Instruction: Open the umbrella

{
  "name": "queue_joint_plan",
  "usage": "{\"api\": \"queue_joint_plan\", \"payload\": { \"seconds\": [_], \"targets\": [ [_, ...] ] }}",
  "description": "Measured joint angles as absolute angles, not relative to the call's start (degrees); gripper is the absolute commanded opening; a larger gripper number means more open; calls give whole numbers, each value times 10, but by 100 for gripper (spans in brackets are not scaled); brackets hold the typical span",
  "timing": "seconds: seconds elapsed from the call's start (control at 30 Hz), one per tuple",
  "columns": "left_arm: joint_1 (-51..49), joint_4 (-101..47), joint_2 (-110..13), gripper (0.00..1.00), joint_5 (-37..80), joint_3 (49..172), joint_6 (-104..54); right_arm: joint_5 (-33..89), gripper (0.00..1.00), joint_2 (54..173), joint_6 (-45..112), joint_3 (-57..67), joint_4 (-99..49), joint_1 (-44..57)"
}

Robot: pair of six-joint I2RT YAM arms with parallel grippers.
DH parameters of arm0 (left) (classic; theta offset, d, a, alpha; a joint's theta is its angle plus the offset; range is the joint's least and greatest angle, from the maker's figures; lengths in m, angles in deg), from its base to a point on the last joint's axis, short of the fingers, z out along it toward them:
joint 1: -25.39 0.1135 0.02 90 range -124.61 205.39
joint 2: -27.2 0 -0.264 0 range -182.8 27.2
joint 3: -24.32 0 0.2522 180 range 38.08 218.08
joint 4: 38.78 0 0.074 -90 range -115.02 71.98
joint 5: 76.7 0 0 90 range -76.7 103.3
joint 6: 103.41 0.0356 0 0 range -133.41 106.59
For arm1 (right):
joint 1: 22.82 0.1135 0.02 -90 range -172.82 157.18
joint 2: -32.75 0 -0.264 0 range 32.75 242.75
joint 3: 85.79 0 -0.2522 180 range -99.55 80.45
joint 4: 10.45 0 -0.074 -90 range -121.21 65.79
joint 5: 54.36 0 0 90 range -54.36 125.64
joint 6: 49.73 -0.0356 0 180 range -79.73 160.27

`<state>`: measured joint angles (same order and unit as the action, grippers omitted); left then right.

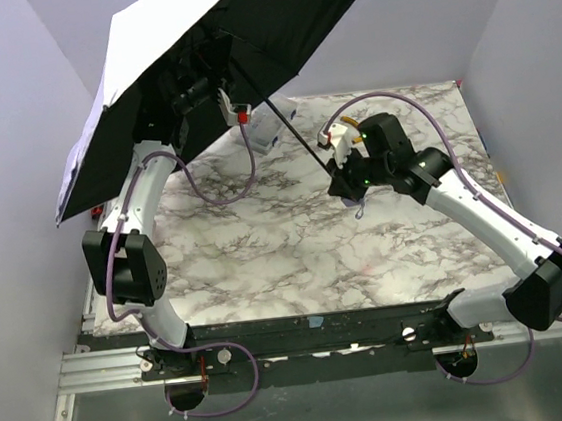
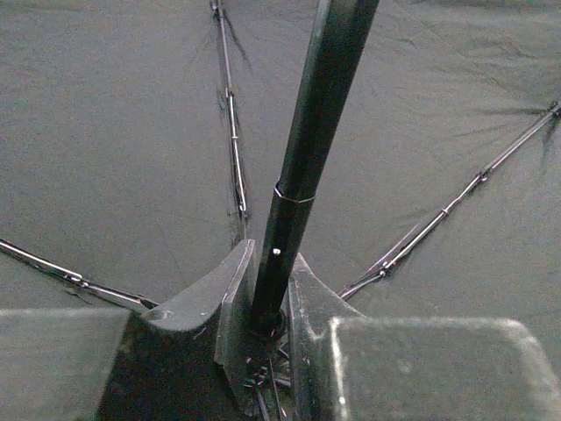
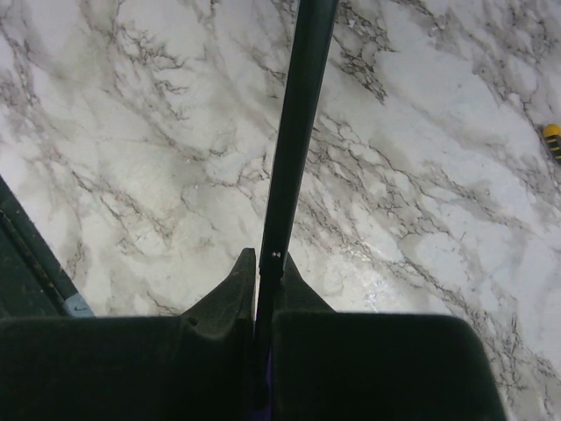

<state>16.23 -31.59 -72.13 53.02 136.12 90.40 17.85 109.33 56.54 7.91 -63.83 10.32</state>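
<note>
Umbrella [image 1: 281,19] is open, tilted above the far left of the counter [image 1: 296,259]; your left jaws clamp its shaft [image 2: 302,175] by the ribs [image 2: 232,132], your right jaws grip it lower down.

A white, grey-veined marble-patterned tabletop [image 1: 296,259] sits evenly lit between plain pale lavender walls [image 1: 8,199], with a ribbed silver metal rail [image 1: 106,367] running along its near edge.
</note>
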Motion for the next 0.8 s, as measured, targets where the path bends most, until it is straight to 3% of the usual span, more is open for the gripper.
{"api": "queue_joint_plan", "payload": {
  "seconds": [0.3, 0.6, 0.63, 0.8],
  "targets": [
    [162, -312, -737, 18, 533, 1370, 909, 191, 1, 1090, 565, 94, -618, 103],
    [164, -381, -673, 4, 518, 1274, 891, 141, 1, 1107, 564, 25, -696, 102],
    [166, -393, -661, 2, 512, 1256, 890, 129, 2, 1113, 562, 15, -707, 102],
    [163, -476, -594, 0, 466, 1157, 889, 59, 27, 1127, 553, -17, -745, 105]
  ]
}}
